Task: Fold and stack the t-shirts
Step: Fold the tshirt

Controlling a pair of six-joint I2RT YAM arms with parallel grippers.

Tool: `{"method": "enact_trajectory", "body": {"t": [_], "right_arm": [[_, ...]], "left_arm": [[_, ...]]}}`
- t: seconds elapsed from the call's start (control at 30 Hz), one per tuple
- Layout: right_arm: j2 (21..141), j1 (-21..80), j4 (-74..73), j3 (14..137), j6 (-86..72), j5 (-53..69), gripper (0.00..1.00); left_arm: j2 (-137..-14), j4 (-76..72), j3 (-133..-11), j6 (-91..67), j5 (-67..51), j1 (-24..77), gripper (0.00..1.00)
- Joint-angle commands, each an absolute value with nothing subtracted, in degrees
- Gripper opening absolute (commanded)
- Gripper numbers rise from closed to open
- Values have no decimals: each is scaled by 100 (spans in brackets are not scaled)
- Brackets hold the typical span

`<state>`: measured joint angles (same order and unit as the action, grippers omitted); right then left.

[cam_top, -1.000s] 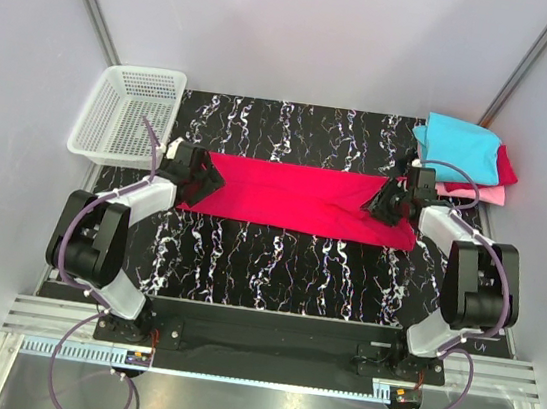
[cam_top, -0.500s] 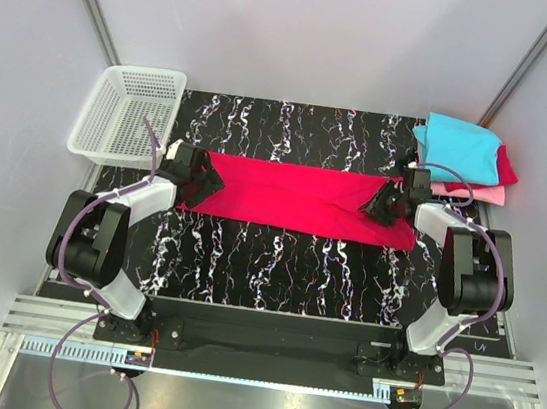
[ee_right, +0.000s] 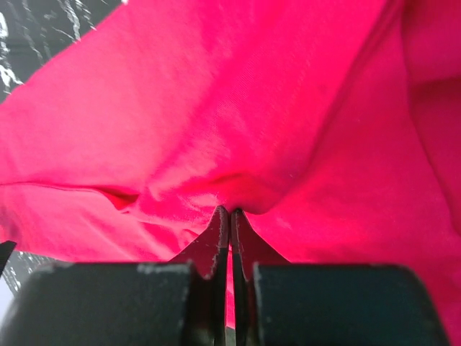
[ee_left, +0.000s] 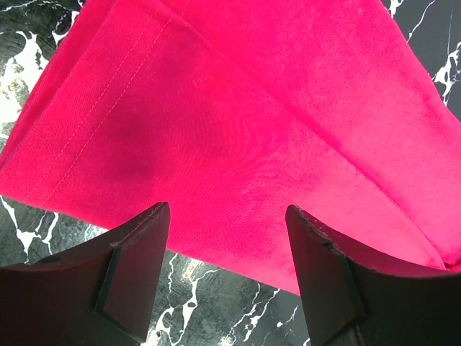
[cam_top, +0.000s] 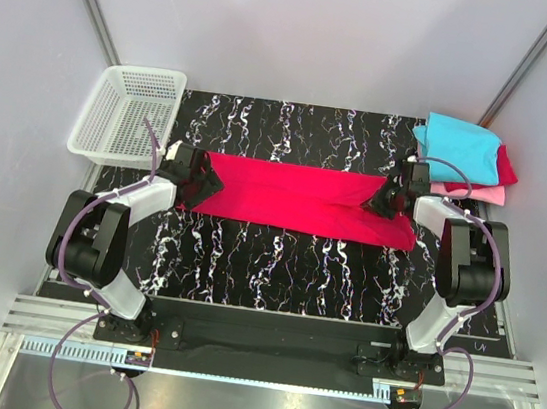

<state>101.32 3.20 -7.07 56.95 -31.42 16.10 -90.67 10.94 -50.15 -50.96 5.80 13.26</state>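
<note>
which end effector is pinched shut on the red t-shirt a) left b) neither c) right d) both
c: the right end effector has its tips together on a puckered fold of the red t-shirt, while the left end effector stands open over the cloth

No text, label, brand, number or sign can be read in any view. The bright crimson-red cloth t-shirt [cam_top: 295, 197] shows only plain fabric and a stitched hem up close, and the white veins on the black marble-patterned table [cam_top: 276, 260] form no letters.
</note>
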Motion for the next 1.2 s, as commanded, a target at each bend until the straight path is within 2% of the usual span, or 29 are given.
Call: {"method": "enact_trajectory", "body": {"t": [0.0,0.27,0.6,0.63,0.67,0.7,0.8,1.17], "right_arm": [[10029,290,-545,6011,-3138,1722,0],[9913,290,-545,6415,-3111,1828,0],[11415,299,-475,7935,-3059,2390,1],[11495,290,-466,8006,-3067,2504,5],[11574,290,-475,8068,-3059,2583,26],[11688,299,-492,8155,-3050,2645,40],[11760,299,-501,8174,-2962,2786,54],[10785,299,-387,7559,-2874,2505,56]], "left_arm": [[-8991,1002,-5238,-5019,686,1327,70],[-8991,1002,-5221,-5027,686,1327,70],[-8947,1063,-5265,-4957,747,1327,70],[-8956,1072,-5265,-4948,747,1327,70],[-8947,1072,-5273,-4940,764,1327,70],[-8939,1090,-5273,-4939,765,1327,70],[-8938,1081,-5273,-4913,773,1327,70],[-8956,1011,-5361,-4703,774,1336,70]]}}
